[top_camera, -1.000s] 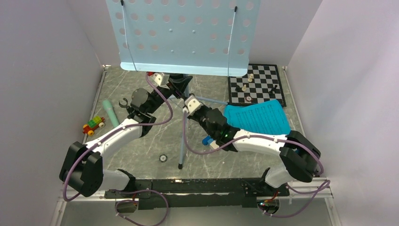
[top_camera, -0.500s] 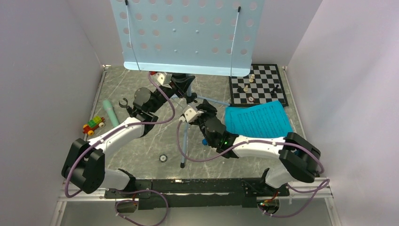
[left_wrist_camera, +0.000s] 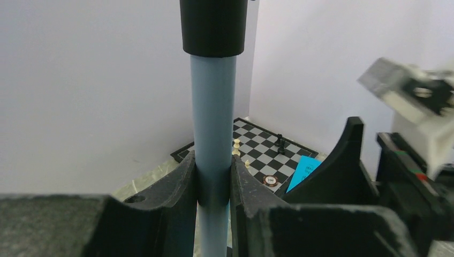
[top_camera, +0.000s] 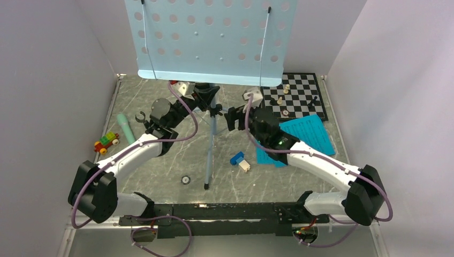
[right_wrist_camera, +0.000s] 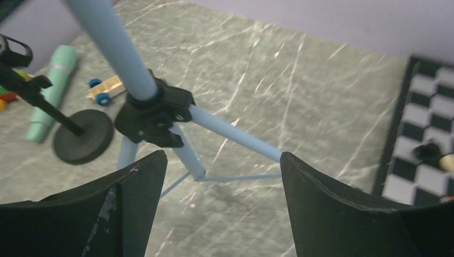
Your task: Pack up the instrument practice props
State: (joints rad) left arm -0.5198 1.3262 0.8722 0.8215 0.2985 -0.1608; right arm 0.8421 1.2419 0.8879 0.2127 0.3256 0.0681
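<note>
Left wrist: left gripper [left_wrist_camera: 213, 179] pinches music stand pole [left_wrist_camera: 213, 107]; right gripper [right_wrist_camera: 219, 158] spread; chip [left_wrist_camera: 270, 180] perhaps reads "100".

Bright, even, diffuse light, faint soft shadows, top view sharp, right arm's white camera block [left_wrist_camera: 399, 88] motion-blurred, toy microphone [right_wrist_camera: 51, 91] slightly soft.

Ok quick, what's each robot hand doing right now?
The left gripper is closed on the music stand pole.
The right gripper is open, holding nothing.

music stand [right_wrist_camera: 155, 113] legs ahead, tabletop [right_wrist_camera: 321, 101] open beyond
</note>
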